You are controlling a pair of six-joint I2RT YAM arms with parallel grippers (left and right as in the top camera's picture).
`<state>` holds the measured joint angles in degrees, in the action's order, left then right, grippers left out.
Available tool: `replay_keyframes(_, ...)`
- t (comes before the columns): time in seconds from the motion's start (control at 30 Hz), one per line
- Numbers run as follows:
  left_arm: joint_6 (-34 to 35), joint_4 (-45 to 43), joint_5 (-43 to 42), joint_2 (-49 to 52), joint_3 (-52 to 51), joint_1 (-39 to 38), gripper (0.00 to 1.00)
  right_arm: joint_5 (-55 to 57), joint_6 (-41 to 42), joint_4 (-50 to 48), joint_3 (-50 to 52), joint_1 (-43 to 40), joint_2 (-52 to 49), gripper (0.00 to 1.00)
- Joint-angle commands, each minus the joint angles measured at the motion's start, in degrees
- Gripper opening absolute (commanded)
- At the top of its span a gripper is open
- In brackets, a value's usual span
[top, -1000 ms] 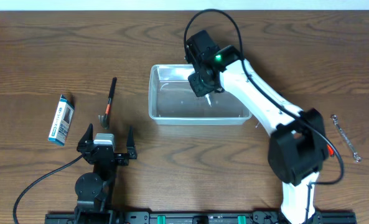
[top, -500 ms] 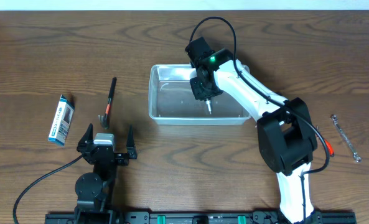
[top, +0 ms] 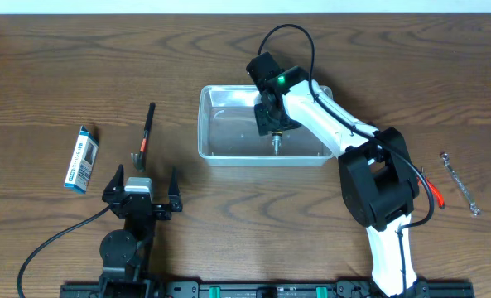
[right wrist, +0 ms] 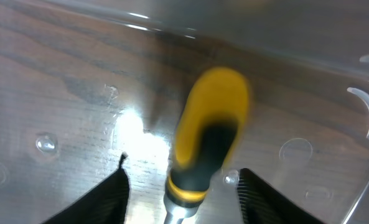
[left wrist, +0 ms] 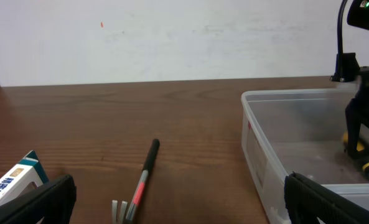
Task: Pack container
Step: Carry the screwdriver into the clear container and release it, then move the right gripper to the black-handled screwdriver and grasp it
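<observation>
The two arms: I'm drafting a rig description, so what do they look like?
The right arm has white links between black joints, a lit green light near the wrist and a black cable looping above it. The left arm is black with a white block behind its black gripper; a black lead trails from it.

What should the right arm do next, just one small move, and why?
Probably lift the right tool straight up out of the container. Its jaws stand apart on either side of the screwdriver and seem clear of the handle, and the screwdriver is already inside the container.
</observation>
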<state>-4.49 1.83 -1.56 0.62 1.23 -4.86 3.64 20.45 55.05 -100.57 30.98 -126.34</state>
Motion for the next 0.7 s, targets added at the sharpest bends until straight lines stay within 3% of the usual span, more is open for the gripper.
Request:
replay_keyframes(0.0, 0.11, 2.21, 0.50, -0.28, -1.01, 0.35, 0.98, 0.87, 0.74, 0.22, -0.92, -0.31, -0.07, 0.60)
replay_keyframes(0.2, 0.11, 2.21, 0.50, -0.28, -1.01, 0.35, 0.98, 0.87, 0.50, 2.08, -2.86, -0.33, 2.36, 0.62)
replay_keyframes(0.37, 0.11, 2.21, 0.50, -0.28, -1.01, 0.35, 0.98, 2.95, 0.92, 7.54, -10.84, -0.33, 7.21, 0.62)
replay_keyframes(0.67, 0.11, 2.21, 0.52, -0.28, -1.01, 0.35, 0.98, 12.00, 9.25, 20.09, -24.44, -7.08, 16.17, 0.65)
